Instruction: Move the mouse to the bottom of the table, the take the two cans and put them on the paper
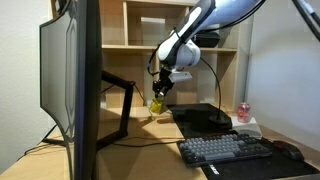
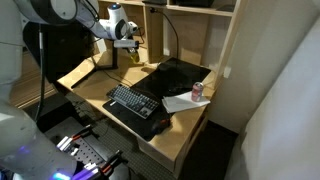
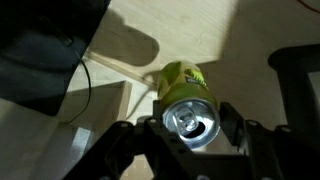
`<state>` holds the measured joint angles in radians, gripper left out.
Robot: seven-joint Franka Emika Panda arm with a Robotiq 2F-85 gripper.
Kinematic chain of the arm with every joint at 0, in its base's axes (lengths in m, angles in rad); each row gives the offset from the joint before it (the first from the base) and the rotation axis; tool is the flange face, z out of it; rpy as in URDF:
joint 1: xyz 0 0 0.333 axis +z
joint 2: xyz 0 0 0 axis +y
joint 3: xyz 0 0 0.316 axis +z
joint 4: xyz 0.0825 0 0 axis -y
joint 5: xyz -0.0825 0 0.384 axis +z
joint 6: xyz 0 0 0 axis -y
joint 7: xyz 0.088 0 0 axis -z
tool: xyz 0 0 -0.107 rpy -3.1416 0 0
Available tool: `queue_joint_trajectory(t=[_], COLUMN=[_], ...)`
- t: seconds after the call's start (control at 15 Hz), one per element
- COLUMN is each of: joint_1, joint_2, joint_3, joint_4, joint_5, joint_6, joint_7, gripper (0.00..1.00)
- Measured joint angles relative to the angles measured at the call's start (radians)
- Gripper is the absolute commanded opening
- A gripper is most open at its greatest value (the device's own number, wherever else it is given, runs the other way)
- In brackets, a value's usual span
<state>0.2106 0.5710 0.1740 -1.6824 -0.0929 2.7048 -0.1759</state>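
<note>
One yellow-green can (image 1: pixel 157 103), upright, pinched between the jaws of the gripper (image 1: pixel 160 93) over the far tabletop (image 1: pixel 140 132). Paper (image 1: pixel 252 125), bearing the red-pink can (image 1: pixel 243 112), lies right of the gripper and nearer.

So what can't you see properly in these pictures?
- Writing on the yellow-green can: blurred in the wrist view, too small in both exterior views.
- Table behind the monitor: the monitor hides it in an exterior view.
- Mouse: a tiny dark blob in an exterior view, no buttons visible.
- Red can and paper: outside the wrist view's edges.
</note>
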Motion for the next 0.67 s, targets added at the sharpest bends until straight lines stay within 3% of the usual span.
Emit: queue_joint_trajectory(t=[0.27,0.67], joint_1=[-0.014,-0.011], joint_2=[-0.209,-0.575], joint_3=[0.026,0.005], joint_4=[-0.197,-0.458], joint_5=[0.021,0.001], joint_6=[-0.006,-0.358], joint_7=[0.010,0.239], gripper=[0.34,0.34])
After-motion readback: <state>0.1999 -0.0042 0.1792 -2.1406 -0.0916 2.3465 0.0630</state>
